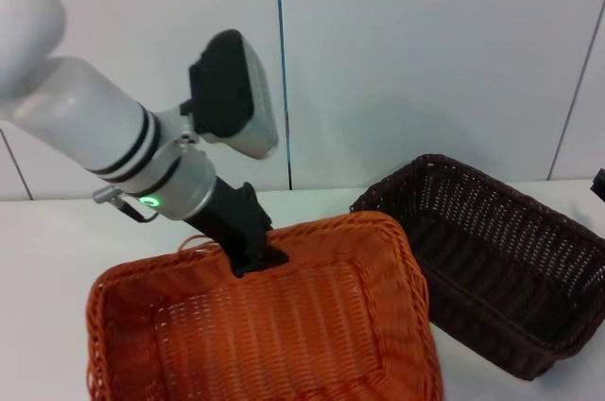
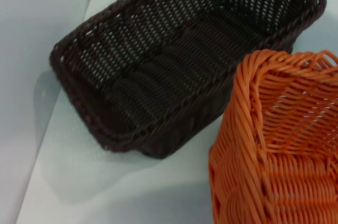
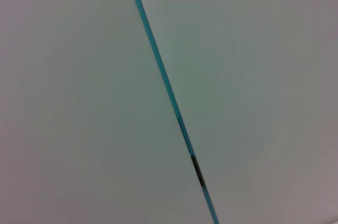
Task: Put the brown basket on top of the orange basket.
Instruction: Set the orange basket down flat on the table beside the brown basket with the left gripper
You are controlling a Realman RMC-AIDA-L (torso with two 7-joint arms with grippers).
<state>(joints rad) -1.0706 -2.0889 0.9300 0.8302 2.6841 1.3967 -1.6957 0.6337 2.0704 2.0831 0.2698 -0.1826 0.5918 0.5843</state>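
A bright orange woven basket [image 1: 265, 325] with sloped sides is seen at the front of the white table [image 1: 47, 250]. It looks tipped, with its far side raised. The left gripper [image 1: 253, 259] is set on the far rim of this orange basket, and its dark fingers are closed on that rim. A thin loose orange strand [image 1: 194, 245] sticks up from the rim just beside the gripper.

A dark brown woven basket [image 1: 501, 269] with deep open sides is seen on the table to the right of the orange one. The two baskets are very near each other at their corners, but it cannot be told if they touch. In the left wrist view, the brown basket [image 2: 179, 65] is seen flat on the table, with nothing inside it, and a corner of the orange basket [image 2: 280, 145] is seen beside it.

The right gripper is not seen. Only a pale wall [image 3: 79, 102] with a blue line [image 3: 169, 97] is shown in the right wrist view.
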